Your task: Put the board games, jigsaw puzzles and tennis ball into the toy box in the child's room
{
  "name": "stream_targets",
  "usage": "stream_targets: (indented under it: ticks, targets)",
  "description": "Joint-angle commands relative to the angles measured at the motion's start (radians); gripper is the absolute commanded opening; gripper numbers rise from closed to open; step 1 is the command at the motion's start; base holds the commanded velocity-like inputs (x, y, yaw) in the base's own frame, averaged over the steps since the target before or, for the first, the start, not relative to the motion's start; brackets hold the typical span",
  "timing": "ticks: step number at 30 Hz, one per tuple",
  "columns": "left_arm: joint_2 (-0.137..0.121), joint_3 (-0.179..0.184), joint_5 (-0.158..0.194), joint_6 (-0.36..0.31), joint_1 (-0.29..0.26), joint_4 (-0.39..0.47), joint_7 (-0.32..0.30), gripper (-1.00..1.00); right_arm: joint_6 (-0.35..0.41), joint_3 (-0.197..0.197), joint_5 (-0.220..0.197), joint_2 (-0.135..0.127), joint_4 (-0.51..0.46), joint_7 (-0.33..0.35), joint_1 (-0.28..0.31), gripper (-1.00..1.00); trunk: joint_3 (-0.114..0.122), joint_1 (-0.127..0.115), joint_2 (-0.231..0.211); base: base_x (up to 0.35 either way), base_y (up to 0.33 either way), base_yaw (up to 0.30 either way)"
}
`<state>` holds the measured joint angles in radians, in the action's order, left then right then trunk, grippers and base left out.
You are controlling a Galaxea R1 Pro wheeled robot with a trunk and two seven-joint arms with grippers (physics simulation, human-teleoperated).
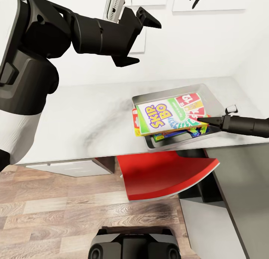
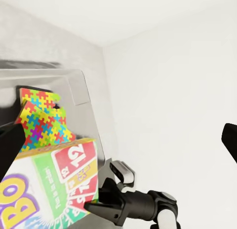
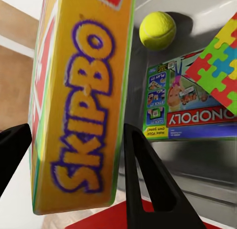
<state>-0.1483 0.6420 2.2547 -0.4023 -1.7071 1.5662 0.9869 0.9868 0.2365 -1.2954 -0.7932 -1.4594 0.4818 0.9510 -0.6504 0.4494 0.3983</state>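
The right gripper [image 3: 74,155] pinches the stiff, light card game box [image 1: 170,115] by its edge, above the bin [image 1: 209,93]; the left gripper [image 1: 136,37] hangs spread.

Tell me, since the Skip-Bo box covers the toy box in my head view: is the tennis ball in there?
Observer: Yes. The right wrist view shows the ball on the toy box floor, near the Monopoly box.
Operator: Does my right gripper have the Skip-Bo box?
Observer: The right gripper straddles the Skip-Bo box edge, one finger against each face.
Operator: Any jigsaw inside?
Observer: Yes. The left wrist view shows a jigsaw lying in the toy box, partly under the Skip-Bo box.
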Motion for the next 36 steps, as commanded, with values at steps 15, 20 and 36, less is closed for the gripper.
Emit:
stream_targets:
  ticks: [15,20,36]
  targets:
    - [-0.001,0.0,0.003,-0.003,-0.001,0.0,0.004,1.0,0.002,-0.205,0.0,-0.057,0.001,0.008,0.002,-1.0,-0.001,0.001,0.002,0.0,0.0,0.0]
    - [-0.001,0.0,0.003,-0.004,-0.001,0.0,0.004,1.0,0.002,-0.227,0.0,-0.061,0.001,0.008,0.002,-1.0,-0.001,0.001,0.002,0.0,0.0,0.0]
    - [-0.001,0.001,0.003,-0.004,-0.001,0.0,0.004,1.0,0.002,-0.247,0.001,-0.065,0.001,0.008,0.002,-1.0,-0.007,0.001,0.002,0.0,0.0,0.0]
